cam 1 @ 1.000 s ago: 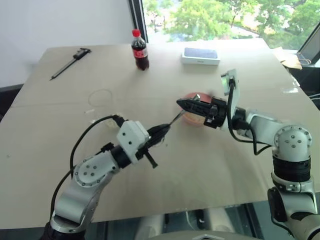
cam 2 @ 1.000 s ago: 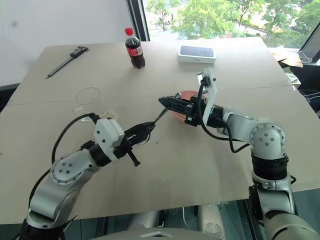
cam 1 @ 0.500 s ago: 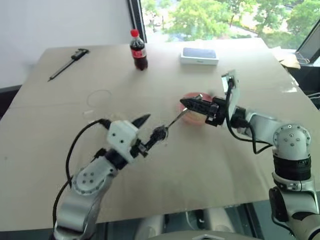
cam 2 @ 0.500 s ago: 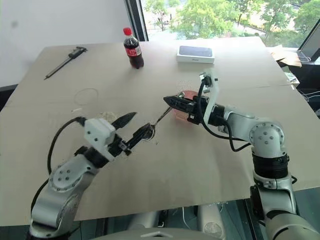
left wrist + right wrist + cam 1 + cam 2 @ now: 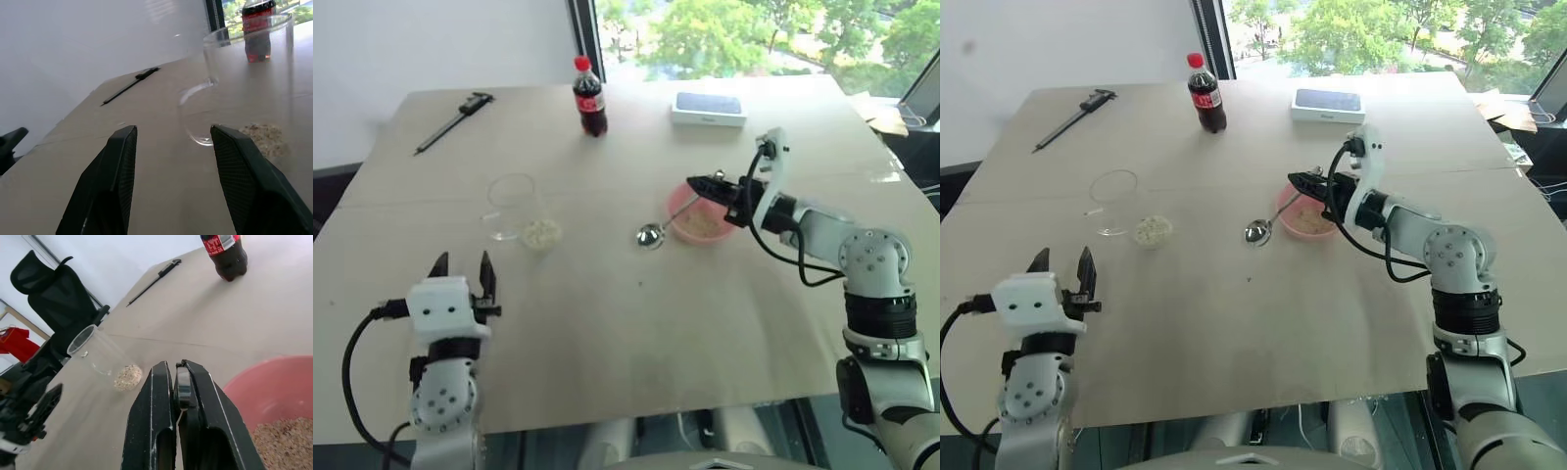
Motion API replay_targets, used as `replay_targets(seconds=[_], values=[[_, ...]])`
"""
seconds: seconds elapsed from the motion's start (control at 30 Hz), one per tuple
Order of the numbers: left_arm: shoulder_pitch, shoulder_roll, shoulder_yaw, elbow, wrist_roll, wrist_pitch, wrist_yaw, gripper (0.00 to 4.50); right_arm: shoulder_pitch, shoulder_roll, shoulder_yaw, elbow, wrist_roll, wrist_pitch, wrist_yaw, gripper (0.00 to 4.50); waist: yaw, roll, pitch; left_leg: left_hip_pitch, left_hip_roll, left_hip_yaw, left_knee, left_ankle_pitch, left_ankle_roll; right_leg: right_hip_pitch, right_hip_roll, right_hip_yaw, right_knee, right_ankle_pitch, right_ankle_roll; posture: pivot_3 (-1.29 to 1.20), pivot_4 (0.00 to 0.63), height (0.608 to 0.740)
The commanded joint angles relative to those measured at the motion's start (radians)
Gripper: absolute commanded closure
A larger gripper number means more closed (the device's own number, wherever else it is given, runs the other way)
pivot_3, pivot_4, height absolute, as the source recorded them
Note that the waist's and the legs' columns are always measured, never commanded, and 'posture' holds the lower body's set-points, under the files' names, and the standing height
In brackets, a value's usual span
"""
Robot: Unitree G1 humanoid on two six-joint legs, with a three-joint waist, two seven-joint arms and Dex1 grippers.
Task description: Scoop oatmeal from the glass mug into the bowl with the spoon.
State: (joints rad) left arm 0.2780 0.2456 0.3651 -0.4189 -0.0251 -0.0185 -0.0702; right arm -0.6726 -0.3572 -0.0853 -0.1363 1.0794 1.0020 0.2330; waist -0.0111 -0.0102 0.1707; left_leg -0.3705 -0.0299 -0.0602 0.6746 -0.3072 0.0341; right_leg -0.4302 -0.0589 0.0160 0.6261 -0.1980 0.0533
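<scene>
Left eye view: right hand (image 5: 697,182) grips the spoon (image 5: 664,225) beside the bowl (image 5: 703,216); left hand (image 5: 462,267) hangs open, empty. Best carry the spoon level toward the glass mug (image 5: 512,205) and the oatmeal (image 5: 542,233) inside it.

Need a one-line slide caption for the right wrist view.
Shut right end effector grips the spoon over the pink bowl of oatmeal.

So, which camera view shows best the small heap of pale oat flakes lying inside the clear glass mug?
The left wrist view: the pale oat flakes lie close and large, inside the clear glass mug. The right wrist view shows them smaller, inside the mug. Both eye views show only a small pale patch in the mug.
</scene>
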Motion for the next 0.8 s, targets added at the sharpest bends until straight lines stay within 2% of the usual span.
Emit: replay_targets(seconds=[0.03,0.3,0.8], values=[[-0.038,0.041,0.036,0.07,-0.013,-0.024,-0.022,2.07,-0.032,0.01,-0.037,-0.031,0.005,-0.014,0.011,4.5,-0.003,0.0,0.0,0.0,0.0,0.0,0.0,0.0,0.0,0.0,0.0,0.0,0.0,0.0,0.0,0.0,0.15,0.74],[-0.157,0.118,0.012,0.16,-0.029,0.01,-0.098,2.07,-0.037,0.037,-0.054,-0.043,-0.011,-0.021,-0.009,4.5,-0.002,0.0,0.0,-0.01,0.0,0.001,0.001,0.003,-0.005,-0.01,-0.002,0.0,0.001,0.0,0.0,0.0,0.15,0.74],[-0.274,0.15,0.025,0.285,-0.035,0.023,-0.096,2.07,-0.022,0.066,-0.067,-0.058,-0.028,-0.024,-0.024,4.5,-0.002,0.0,-0.001,-0.013,-0.001,0.001,0.001,0.003,-0.005,-0.014,-0.003,0.001,0.003,0.001,0.0,0.0,0.15,0.74]])
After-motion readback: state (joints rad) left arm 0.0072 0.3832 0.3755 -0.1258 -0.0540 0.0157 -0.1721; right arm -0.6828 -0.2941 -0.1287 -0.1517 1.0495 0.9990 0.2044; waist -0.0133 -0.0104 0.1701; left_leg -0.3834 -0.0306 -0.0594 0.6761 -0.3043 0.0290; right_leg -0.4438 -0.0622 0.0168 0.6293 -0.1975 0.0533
